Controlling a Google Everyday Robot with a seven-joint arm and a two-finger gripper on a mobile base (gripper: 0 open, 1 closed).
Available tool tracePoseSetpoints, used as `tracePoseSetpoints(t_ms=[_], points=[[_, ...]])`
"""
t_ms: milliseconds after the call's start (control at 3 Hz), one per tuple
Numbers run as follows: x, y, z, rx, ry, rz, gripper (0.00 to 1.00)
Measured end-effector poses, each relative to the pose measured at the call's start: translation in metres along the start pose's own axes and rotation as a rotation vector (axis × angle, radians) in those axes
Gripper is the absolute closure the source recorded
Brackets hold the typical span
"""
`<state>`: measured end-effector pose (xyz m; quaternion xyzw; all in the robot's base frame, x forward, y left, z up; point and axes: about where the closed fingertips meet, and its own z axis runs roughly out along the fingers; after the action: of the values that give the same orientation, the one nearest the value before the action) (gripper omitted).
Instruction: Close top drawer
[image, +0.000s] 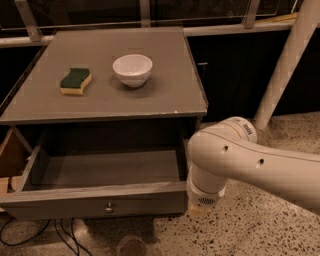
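We see the white arm's (250, 162) tan-tipped claw (200, 210) beside the grey weathered drawer's (75, 202) right corner. Up-left of it: a white bowl (132, 69), a green-and-yellow sponge (75, 81), a grey table (165, 95). Beneath it, speckled floor (260, 230).

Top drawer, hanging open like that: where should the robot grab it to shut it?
Probably the flat front panel or its small centre knob, approached from the front; the top drawer stands pulled out. The gripper hangs by the panel's right end.
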<state>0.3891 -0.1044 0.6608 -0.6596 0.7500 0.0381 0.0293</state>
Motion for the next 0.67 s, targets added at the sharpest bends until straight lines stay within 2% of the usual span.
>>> tracePoseSetpoints(t_ms=[333, 667], points=[[-0.0025, -0.0067, 0.0222, -0.011, -0.008, 0.007, 1.00], [-0.0079, -0.0135, 0.0249, -0.004, -0.014, -0.003, 1.00]])
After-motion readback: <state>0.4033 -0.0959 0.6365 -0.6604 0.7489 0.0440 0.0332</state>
